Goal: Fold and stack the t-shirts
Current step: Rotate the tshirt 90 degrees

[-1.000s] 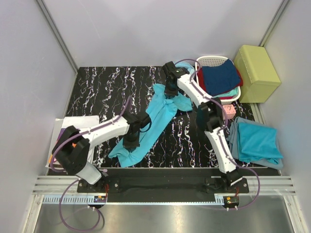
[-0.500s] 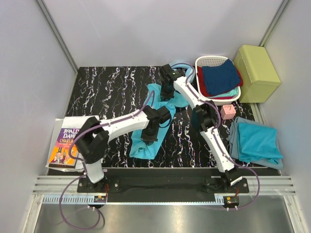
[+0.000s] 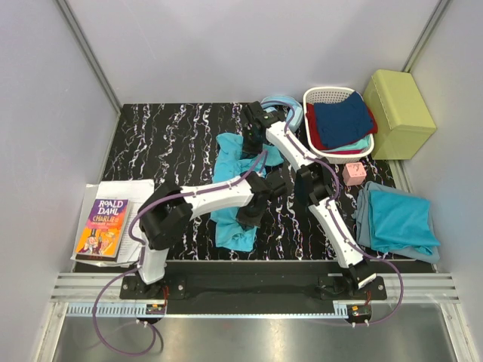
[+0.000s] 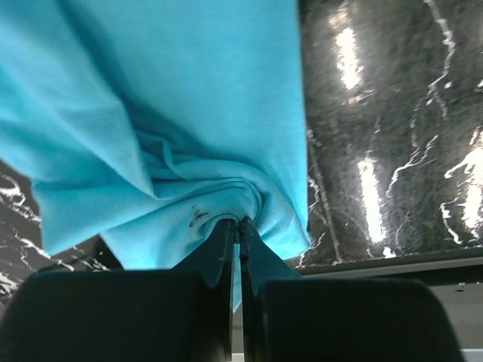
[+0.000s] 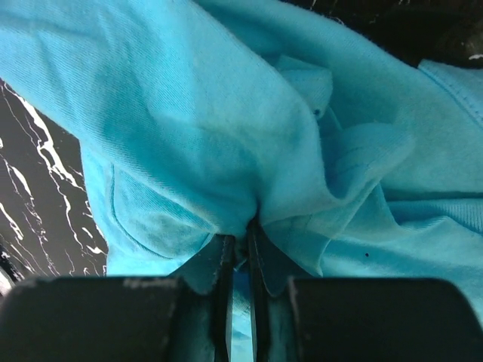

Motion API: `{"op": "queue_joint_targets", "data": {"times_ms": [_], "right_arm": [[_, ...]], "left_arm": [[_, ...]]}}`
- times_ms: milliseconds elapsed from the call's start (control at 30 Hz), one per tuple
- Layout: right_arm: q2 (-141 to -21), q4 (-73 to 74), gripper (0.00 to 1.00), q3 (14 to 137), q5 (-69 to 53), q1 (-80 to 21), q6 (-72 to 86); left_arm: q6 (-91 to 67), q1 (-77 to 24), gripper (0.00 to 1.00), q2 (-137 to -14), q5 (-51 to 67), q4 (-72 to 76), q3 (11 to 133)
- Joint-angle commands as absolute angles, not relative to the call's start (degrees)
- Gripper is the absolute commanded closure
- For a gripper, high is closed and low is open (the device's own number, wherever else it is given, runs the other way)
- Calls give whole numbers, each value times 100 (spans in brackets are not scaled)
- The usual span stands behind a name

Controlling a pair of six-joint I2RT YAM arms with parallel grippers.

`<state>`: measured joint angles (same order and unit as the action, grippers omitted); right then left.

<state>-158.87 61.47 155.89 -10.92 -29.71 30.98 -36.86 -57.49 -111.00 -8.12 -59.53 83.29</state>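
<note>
Left arm (image 3: 219,197) and right arm (image 3: 290,145) extended, fingers (image 4: 216,260) pinched together.

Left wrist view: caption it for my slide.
Left pincer shut on a bunched turquoise cloth t-shirt, black marbled table behind.

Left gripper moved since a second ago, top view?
Yes. The left gripper, shut on the turquoise-blue cloth t-shirt, has swung rightward, away from the Roald Dahl paperback book.

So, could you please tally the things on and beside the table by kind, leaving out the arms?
loose t-shirt: 1
pile of folded t-shirts: 1
laundry basket: 1
yellow-green box: 1
pink cube: 1
book: 1
stack of papers: 1
headphones: 1
Total: 8
</note>
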Motion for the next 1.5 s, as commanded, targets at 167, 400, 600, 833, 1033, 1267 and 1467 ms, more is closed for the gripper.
{"op": "queue_joint_targets", "data": {"times_ms": [167, 400, 600, 833, 1033, 1267, 1467], "right_arm": [[-15312, 6082, 71, 15495, -291, -3059, 2620], [-14196, 6108, 10, 15548, 360, -3050, 2514], [-12985, 5925, 7, 14162, 536, -3120, 2479], [-10927, 4747, 7, 10384, 501, -3585, 2557], [-9783, 4044, 7, 7834, 492, -3893, 2926], [-10274, 3885, 7, 8199, 703, -3894, 2892], [-11046, 3981, 7, 9174, 896, -3876, 2830]], "left_arm": [[-3656, -5827, 70, -10417, -1747, -5818, 8464], [-3779, -5670, 1, -9054, -3031, -6117, 8736], [-3797, -5266, 1, -8798, -3015, -6170, 8509], [-3850, -4800, 1, -8763, -2611, -5845, 7613], [-3517, -3886, 1, -8850, -2286, -5265, 7339], [-3077, -3252, 1, -9895, -2127, -5019, 8330], [-2953, -3112, 3, -10906, -1935, -4993, 9263]]}}
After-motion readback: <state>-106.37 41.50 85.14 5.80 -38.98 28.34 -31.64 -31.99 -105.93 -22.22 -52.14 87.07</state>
